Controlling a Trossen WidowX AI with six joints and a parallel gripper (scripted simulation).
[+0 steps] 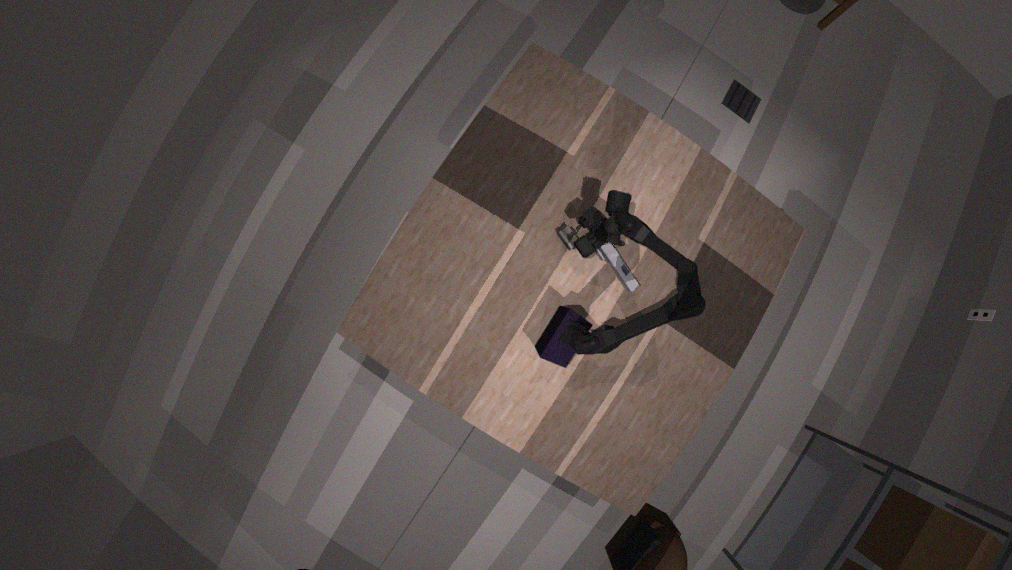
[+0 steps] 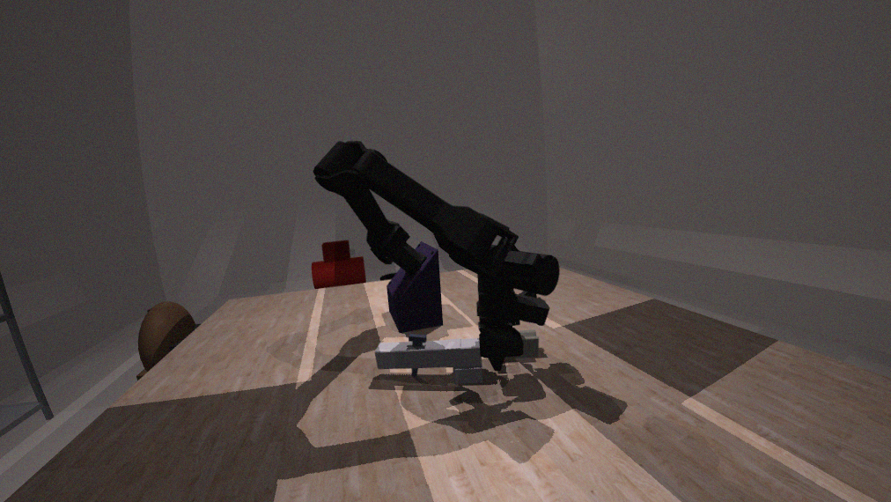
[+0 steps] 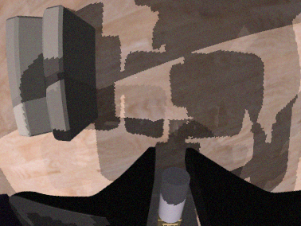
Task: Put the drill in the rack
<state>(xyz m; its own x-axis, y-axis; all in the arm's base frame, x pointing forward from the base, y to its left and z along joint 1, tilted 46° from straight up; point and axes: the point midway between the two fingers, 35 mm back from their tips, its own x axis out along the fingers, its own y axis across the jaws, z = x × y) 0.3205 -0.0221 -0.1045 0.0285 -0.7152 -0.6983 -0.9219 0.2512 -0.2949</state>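
Observation:
The drill (image 3: 173,195) is a pale cylinder with a grey end and a gold collar, standing out of the end of the grey housing (image 1: 632,283) (image 2: 430,357). My gripper (image 3: 170,153) (image 2: 497,366) points down at that end, one finger on each side of the drill. The fingers are fairly close together but open; a narrow gap shows left of the drill. The small dark key (image 1: 624,269) (image 2: 416,341) sits on top of the housing. The rack (image 1: 565,236) (image 2: 531,345) (image 3: 56,75) is two grey parallel walls beyond the drill's free end. The gripper hides the drill in the top and exterior views.
The dark purple mounting block (image 1: 555,341) (image 2: 423,296) of the arm stands behind the housing in the exterior view. The arm (image 1: 685,283) (image 2: 430,205) arches over the wooden table (image 1: 453,254) (image 2: 349,464). Large shadows cross the table. A red object (image 2: 338,271) shows beyond its far edge.

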